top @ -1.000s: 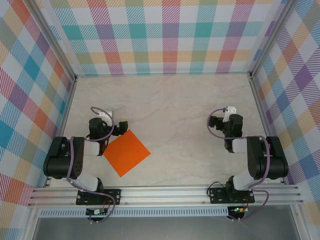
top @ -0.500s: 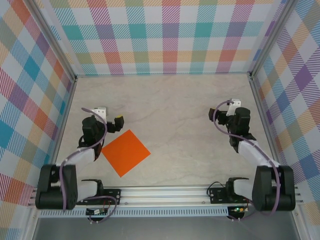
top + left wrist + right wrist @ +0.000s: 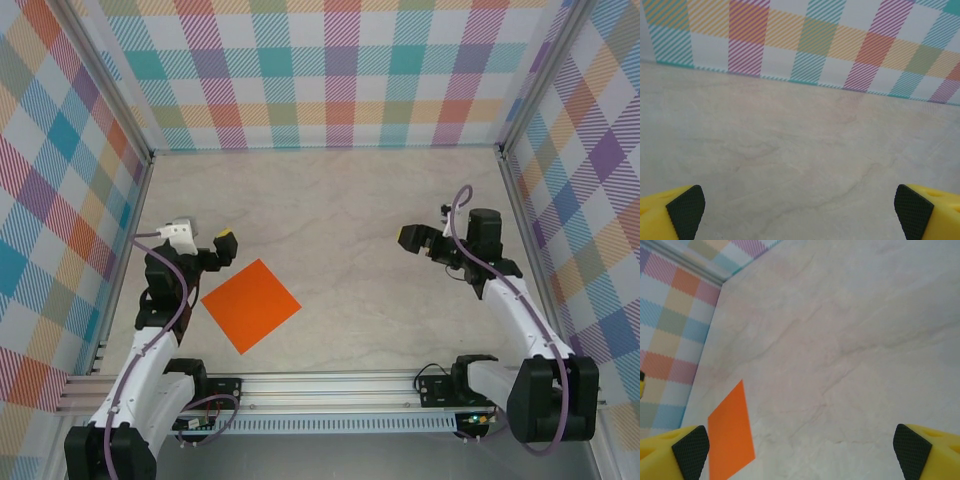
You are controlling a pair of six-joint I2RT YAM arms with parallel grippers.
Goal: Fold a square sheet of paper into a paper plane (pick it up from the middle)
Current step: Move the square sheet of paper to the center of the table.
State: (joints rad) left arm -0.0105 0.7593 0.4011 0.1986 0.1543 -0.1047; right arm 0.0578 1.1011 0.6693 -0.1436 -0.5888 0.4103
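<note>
The square sheet of paper point(image 3: 251, 305) is bright orange and lies flat and unfolded on the table, turned like a diamond, at the front left. My left gripper point(image 3: 222, 250) hovers just beyond the sheet's far-left edge, open, with bare table between its yellow fingers point(image 3: 685, 212). My right gripper point(image 3: 412, 240) is out at mid-right and points left toward the middle, well away from the sheet. It is open too, with nothing between its fingers point(image 3: 687, 450). In the right wrist view the sheet point(image 3: 730, 435) shows at the lower left.
The marble-look tabletop point(image 3: 340, 210) is boxed in by plaid walls point(image 3: 330, 80) at the back and on both sides. An aluminium rail point(image 3: 330, 385) carrying the arm bases runs along the near edge.
Both arms have unfolded from their tucked poses. The left gripper has drifted left and off the sheet's corner. The right gripper has swung left toward the middle. The sheet has not moved.
</note>
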